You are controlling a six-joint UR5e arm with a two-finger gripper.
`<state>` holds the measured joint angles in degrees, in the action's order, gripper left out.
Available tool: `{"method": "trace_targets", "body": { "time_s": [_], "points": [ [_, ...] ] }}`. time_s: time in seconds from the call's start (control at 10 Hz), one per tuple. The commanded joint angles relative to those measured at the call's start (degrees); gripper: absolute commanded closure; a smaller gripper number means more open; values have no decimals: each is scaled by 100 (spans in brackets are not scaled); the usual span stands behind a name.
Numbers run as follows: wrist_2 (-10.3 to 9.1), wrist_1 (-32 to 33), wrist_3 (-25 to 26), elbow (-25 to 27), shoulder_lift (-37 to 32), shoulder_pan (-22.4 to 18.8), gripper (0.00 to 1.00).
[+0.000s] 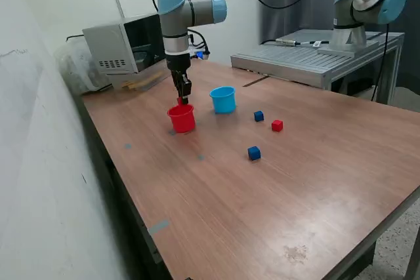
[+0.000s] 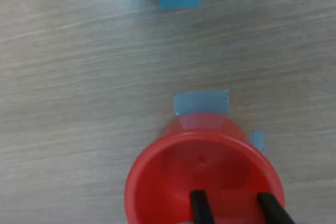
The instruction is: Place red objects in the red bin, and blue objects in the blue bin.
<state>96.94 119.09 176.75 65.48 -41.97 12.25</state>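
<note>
Wrist view has my gripper [image 2: 236,208] right over the red cup [image 2: 202,179], fingers a cube's width apart with a blurred red patch between them; they pinch a red cube. Looks like the drop step: next is release, then lift straight up. Exterior view shows one red cube [image 1: 277,125] and two blue cubes [image 1: 258,116] [image 1: 254,153] loose on the table [image 1: 315,188], blue cup [image 1: 223,100] just beside the red one.

the surface [image 1: 275,188] looks like matt wood-grain laminate, smooth. the red cup [image 2: 202,182] is smooth plastic with a slight sheen, as is the light-blue cup [image 1: 223,100]. flat matt blue tape patches [image 2: 201,102] lie on the surface. the end effector [image 2: 236,211] has matt black fingers [image 2: 198,205].
</note>
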Motion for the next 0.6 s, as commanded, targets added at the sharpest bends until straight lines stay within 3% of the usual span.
{"method": "trace_targets", "body": {
  "time_s": [0.0, 0.1, 0.2, 0.5],
  "points": [
    [0, 9, 0, -44, 110, 6, 100],
    [0, 9, 0, -53, 119, 41, 100],
    [9, 9, 0, -53, 119, 41, 0],
    [9, 9, 0, -79, 119, 41, 0]
  ]
}}
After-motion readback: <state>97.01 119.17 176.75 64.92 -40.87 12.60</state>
